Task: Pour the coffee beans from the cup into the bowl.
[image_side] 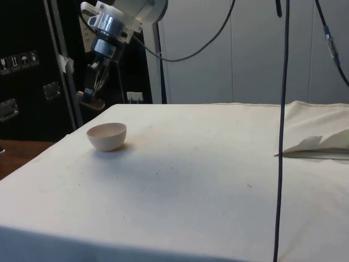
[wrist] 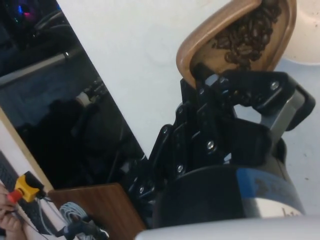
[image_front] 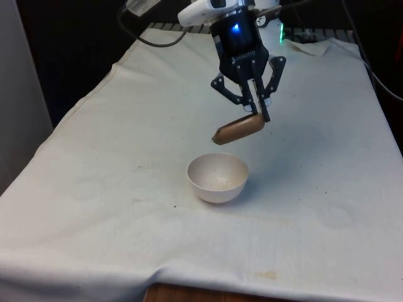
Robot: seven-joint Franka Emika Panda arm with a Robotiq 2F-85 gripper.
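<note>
In the front view the white cloth (image_front: 94, 207) lies bare from its left edge inward, wide free room at nine o'clock of the bowl (image_front: 217, 177); the bowl sits near the table's middle, well clear of every edge; above it, at about one o'clock, the gripper (image_front: 258, 112) pinches the rim of the brown cup (image_front: 238, 129), tilted slightly toward the bowl, mouth still up; beans (wrist: 245, 37) crowd the cup's lower lip; open cloth continues to the right edge.
</note>
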